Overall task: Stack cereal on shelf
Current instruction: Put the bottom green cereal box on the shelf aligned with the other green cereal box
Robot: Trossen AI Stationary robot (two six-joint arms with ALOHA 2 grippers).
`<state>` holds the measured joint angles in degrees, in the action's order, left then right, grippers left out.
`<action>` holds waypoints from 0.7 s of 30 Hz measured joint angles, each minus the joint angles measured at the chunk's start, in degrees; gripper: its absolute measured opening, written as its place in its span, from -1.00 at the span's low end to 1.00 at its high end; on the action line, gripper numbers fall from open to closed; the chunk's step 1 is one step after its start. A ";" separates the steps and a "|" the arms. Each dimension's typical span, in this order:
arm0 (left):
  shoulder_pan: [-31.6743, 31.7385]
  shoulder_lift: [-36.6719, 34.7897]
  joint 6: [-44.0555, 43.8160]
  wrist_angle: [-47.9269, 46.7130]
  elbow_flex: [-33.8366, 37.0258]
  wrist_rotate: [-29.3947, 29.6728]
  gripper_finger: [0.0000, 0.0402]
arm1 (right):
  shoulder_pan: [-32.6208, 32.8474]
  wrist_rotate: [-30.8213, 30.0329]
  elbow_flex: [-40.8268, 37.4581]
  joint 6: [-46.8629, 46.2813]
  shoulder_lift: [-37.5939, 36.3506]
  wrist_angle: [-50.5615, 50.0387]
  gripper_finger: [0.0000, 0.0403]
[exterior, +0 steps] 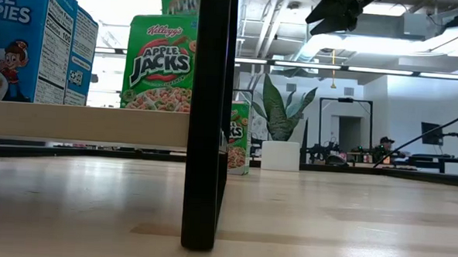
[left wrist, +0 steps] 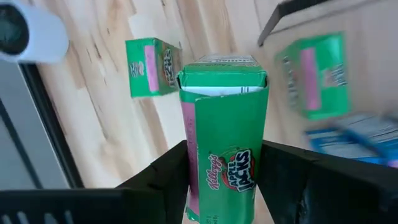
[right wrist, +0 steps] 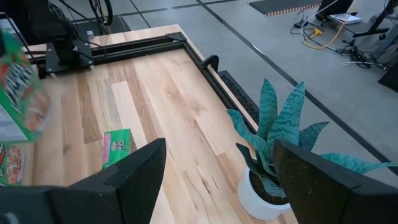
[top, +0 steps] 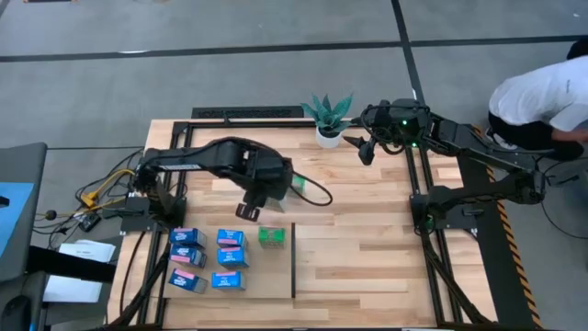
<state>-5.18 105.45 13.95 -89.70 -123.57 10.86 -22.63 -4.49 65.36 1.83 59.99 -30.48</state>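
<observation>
A small green plant [top: 329, 111] with pointy striped leaves stands in a white pot [top: 329, 137] near the far edge of the table. Past the table's right far corner, a person in a white top [top: 540, 99] bends over the grey floor [top: 276, 83]. Dark lines [top: 276, 51] cross that floor. Off the table's left edge there are yellow and black cables [top: 92, 195] and some white papers [top: 81, 267]. In the low view, the room behind has white walls and bright ceiling lights [exterior: 386, 71].

Glossy cardboard cereal boxes [top: 208, 260], light-wood plank shelf [top: 358, 239].
</observation>
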 joint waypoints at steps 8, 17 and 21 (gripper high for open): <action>-6.17 -0.38 -9.93 -0.32 -8.96 -1.26 -0.25 | 0.00 0.00 0.00 0.11 0.00 0.00 0.58; -13.99 -0.27 -26.84 -0.30 -11.28 -6.46 -0.25 | 0.00 0.02 0.00 -0.31 0.02 0.00 0.58; -17.68 0.46 -34.68 -0.26 -11.25 -6.61 -0.25 | 0.00 0.01 0.00 -0.98 0.01 -0.02 0.58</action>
<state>-22.86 105.91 -20.73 -89.96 -134.82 4.25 -22.63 -4.48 65.36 0.85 60.00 -30.50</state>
